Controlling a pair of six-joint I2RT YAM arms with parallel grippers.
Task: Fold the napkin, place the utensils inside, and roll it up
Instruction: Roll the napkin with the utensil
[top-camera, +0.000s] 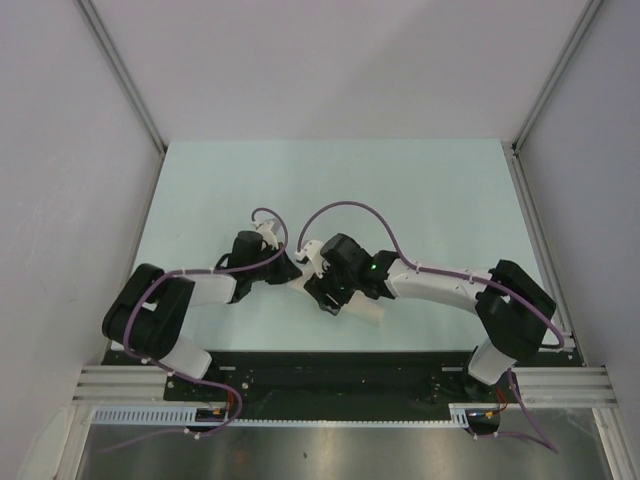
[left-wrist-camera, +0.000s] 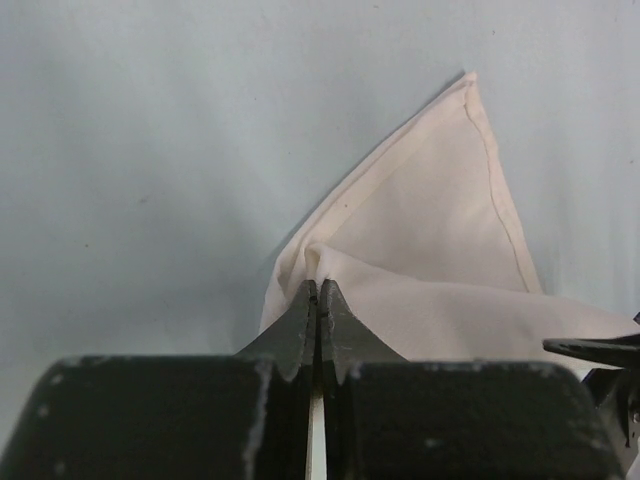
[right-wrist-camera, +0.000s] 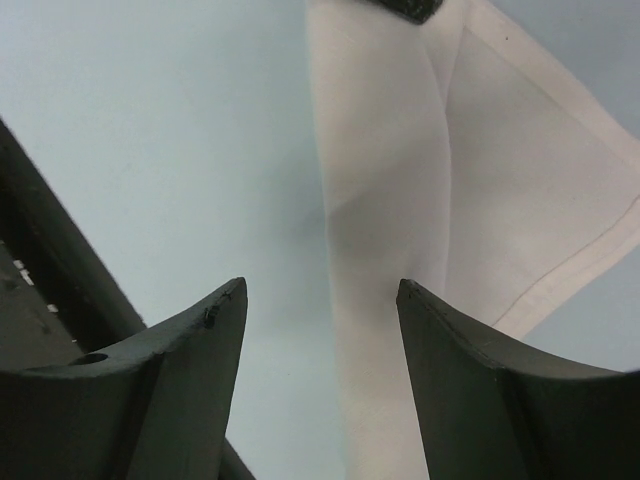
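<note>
Pale table (top-camera: 420, 190) wide beyond; left gripper (left-wrist-camera: 317, 287) pinches napkin (left-wrist-camera: 440, 220) fold (hem visible), right gripper (right-wrist-camera: 322, 290) gapes empty

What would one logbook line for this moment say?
left hand: shut, pinching napkin fold | right hand: open over napkin | knife: not seen

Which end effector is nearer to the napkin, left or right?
Left. The left end effector is shut on a raised fold of the napkin. The right end effector stands open close to it, with no visible contact.
</note>
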